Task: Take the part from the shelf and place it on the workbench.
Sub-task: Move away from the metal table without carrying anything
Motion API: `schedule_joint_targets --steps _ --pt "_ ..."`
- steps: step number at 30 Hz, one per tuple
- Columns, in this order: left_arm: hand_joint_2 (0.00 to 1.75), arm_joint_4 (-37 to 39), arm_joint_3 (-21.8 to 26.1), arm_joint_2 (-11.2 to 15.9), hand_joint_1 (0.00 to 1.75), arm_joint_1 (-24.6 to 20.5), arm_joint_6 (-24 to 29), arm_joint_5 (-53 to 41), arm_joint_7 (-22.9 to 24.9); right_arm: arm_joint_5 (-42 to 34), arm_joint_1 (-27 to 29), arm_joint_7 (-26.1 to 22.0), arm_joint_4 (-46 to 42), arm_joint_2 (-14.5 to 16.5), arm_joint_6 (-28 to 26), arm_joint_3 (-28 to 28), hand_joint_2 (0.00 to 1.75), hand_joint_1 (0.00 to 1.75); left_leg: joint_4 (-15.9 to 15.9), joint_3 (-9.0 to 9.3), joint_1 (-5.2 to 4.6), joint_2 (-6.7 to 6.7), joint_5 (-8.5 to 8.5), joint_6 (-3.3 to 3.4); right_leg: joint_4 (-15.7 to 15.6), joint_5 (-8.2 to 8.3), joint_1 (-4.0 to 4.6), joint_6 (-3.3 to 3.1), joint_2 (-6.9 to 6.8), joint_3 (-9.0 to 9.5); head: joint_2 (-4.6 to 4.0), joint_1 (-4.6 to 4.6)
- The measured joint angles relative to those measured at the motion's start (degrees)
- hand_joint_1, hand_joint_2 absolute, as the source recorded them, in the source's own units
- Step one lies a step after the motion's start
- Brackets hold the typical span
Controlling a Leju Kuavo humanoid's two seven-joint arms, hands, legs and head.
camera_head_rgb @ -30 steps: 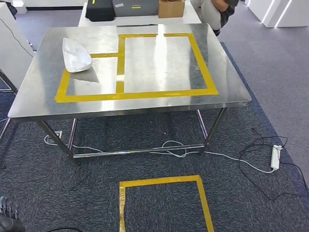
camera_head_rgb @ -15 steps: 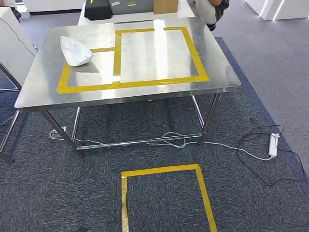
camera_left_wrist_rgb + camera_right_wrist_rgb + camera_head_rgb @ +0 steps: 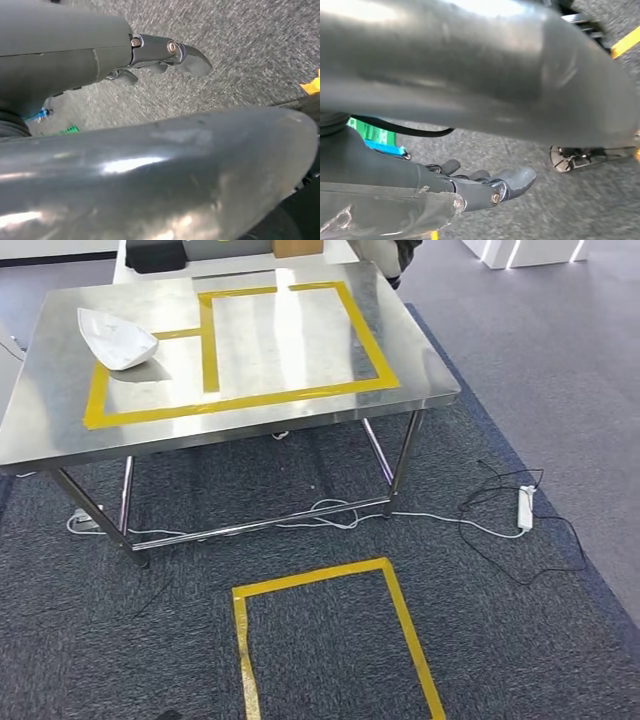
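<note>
**A:** What are the hands doing?

**B:** The grey left hand [image 3: 166, 52] and grey right hand [image 3: 497, 187] hang over rough grey carpet, fingers straight, holding nothing.

**A:** Where is the part?

**B:** The white, curved, smooth part [image 3: 115, 339] lies at the upper left, on the shiny metal workbench [image 3: 423, 375], touching the yellow tape lines [image 3: 226, 400].

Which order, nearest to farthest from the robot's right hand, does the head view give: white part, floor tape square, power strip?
The right hand hangs low over the carpet.
1. Floor tape square, on the carpet just ahead.
2. Power strip, on the floor, right side.
3. White part, on the table, far left.
</note>
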Motion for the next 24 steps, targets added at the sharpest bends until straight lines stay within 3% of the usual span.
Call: schedule_joint_targets --steps 2,3,4,5,7,9,10,12,13,15,17,19,20,21,23,24 --pt "0.00 0.14 0.02 0.05 0.00 0.17 -0.01 -0.07 0.23 0.03 -0.11 0.10 -0.01 0.08 0.10 -0.03 0.00 0.00 0.02 -0.31 -0.14 1.58 0.18 0.35 7.86 -4.13 -0.20 0.68 -2.70 -3.50 0.00 0.27" --pt "0.00 0.20 0.03 0.08 0.00 0.26 -0.01 -0.09 0.28 0.03 -0.11 0.11 -0.02 0.10 0.11 -0.04 0.00 0.00 0.04 -0.42 -0.18 2.42 0.24 0.35 11.22 -5.42 -0.41 0.92 -3.26 -4.87 0.00 0.27" --pt "0.00 0.26 0.03 0.11 0.00 0.29 -0.02 -0.12 0.30 0.03 -0.06 0.12 -0.02 0.10 0.13 -0.05 0.00 0.00 0.06 -0.48 -0.18 3.19 0.28 0.32 12.79 -5.69 -0.60 1.08 -3.55 -5.29 0.00 0.28" --pt "0.00 0.32 0.04 0.11 0.00 0.27 -0.04 -0.13 0.31 0.03 0.01 0.13 -0.02 0.10 0.13 -0.07 0.00 0.00 0.07 -0.48 -0.16 3.91 0.31 0.27 12.12 -4.94 -0.77 1.19 -3.80 -4.59 0.00 0.27" --pt "0.00 0.40 0.04 0.03 0.00 0.17 -0.13 -0.13 0.31 0.04 0.07 0.14 -0.06 0.10 0.13 -0.10 0.00 0.00 0.08 -0.29 -0.13 5.20 0.28 -0.02 4.84 -1.49 -0.95 1.22 -5.28 -0.17 0.00 0.30" --pt "0.00 0.43 0.04 0.09 0.00 0.14 -0.47 -0.08 0.43 0.11 -0.12 0.15 -0.10 0.14 0.18 -0.10 0.00 0.00 0.19 -0.07 -0.42 6.31 0.14 -0.66 -2.15 0.74 -0.79 0.72 -7.42 3.68 0.00 0.34" --pt "0.00 0.45 0.05 0.15 0.00 0.10 -0.69 -0.03 0.52 0.16 -0.20 0.17 -0.11 0.15 0.22 -0.10 0.00 0.00 0.23 -0.02 -0.59 6.79 0.13 -1.04 -3.56 1.01 -0.65 0.33 -7.98 4.34 0.00 0.32" --pt "0.00 0.48 0.07 0.21 0.00 -0.05 -0.97 0.04 0.78 0.25 -0.18 0.26 -0.15 0.17 0.26 -0.11 0.00 0.00 0.13 0.07 -0.62 7.82 0.22 -1.76 -3.70 1.06 -0.41 -0.68 -6.95 3.85 0.00 0.23" --pt "0.00 0.49 0.08 0.18 0.00 -0.15 -0.99 0.04 0.87 0.28 -0.10 0.30 -0.18 0.18 0.25 -0.11 0.00 0.00 0.19 0.09 -0.49 7.71 0.02 -2.13 -3.81 1.20 -0.41 -1.13 -6.35 3.73 0.00 0.20" --pt "0.00 0.50 0.08 0.07 0.00 -0.17 -1.02 -0.03 1.01 0.34 -0.10 0.33 -0.32 0.20 0.22 -0.14 0.00 0.00 2.86 -1.01 -0.26 5.41 -2.20 -2.60 -4.19 1.67 -0.54 -2.03 -5.05 3.69 0.00 0.04" --pt "0.00 0.50 0.09 -0.02 0.00 0.06 -1.35 -0.30 0.70 0.46 -0.27 0.34 -0.42 0.21 0.21 -0.16 0.00 0.00 9.90 -4.37 -0.28 2.44 -6.13 -2.60 -4.31 2.05 -0.57 -2.55 -3.62 3.34 0.00 -0.20" --pt "0.00 0.49 0.11 -0.08 0.00 0.46 -2.32 -0.50 -0.73 0.58 -0.27 0.34 -0.44 0.20 0.26 -0.19 0.00 0.00 16.01 -7.56 -0.45 1.54 -8.04 -2.42 -4.29 2.26 -0.48 -2.69 -1.95 3.03 0.00 -0.28" --pt "0.00 0.49 0.14 -0.16 0.00 0.64 -2.90 -0.42 -1.74 0.62 -0.17 0.34 -0.45 0.20 0.31 -0.22 0.00 0.00 16.49 -8.00 -0.51 1.40 -7.37 -2.29 -4.27 2.34 -0.45 -2.66 -1.08 2.96 0.00 -0.28" --pt "0.00 0.49 0.17 -0.26 0.00 0.76 -3.36 -0.26 -2.76 0.60 -0.07 0.34 -0.45 0.19 0.39 -0.26 0.00 0.00 14.77 -7.35 -0.52 1.24 -5.62 -2.14 -4.24 2.42 -0.45 -2.57 -0.23 2.96 0.00 -0.28" --pt "0.00 0.45 0.25 -0.50 0.00 0.89 -3.77 -0.22 -5.12 0.33 -0.03 0.31 -0.46 0.19 0.60 -0.37 0.00 0.00 7.69 -4.24 -0.43 -0.34 -1.36 -1.85 -4.07 2.53 -0.39 -2.22 1.38 2.90 0.00 -0.29" --pt "0.00 0.39 0.26 -0.64 0.00 0.98 -3.81 -0.63 -6.84 0.11 -0.11 0.26 -0.49 0.19 0.70 -0.44 0.00 0.00 4.34 -2.78 -0.27 -1.37 -0.16 -1.75 -3.80 2.54 -0.31 -1.98 2.17 2.67 0.00 -0.25"
